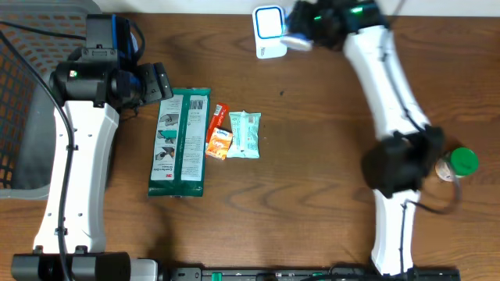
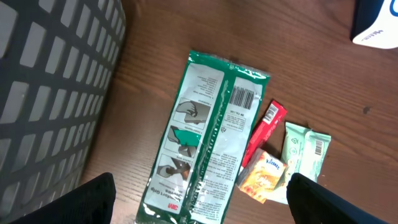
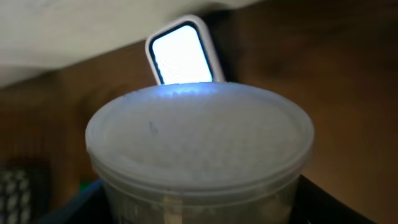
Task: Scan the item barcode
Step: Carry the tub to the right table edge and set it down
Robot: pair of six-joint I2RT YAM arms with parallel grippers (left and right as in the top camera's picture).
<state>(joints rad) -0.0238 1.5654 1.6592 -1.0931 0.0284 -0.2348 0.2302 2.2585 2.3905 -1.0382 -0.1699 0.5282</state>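
My right gripper (image 1: 303, 33) is shut on the item, a clear plastic tub with a white lid (image 3: 199, 143). It holds the tub lid-first just in front of the scanner's lit white window (image 3: 182, 53). The dark fingers (image 3: 326, 205) show on both sides of the tub. In the overhead view the scanner (image 1: 269, 27) stands at the table's back edge, with the tub (image 1: 294, 41) right beside it. No barcode is visible on the tub. My left gripper (image 2: 202, 202) hangs open above a green 3M package (image 2: 208, 137) with nothing between its fingers.
On the table's left half lie the green package (image 1: 181, 140), a red packet (image 1: 217, 123), an orange tissue pack (image 1: 219, 145) and a mint pack (image 1: 244, 134). A grey mesh basket (image 1: 23, 94) stands at the far left. A green-lidded bottle (image 1: 459, 162) sits at the right.
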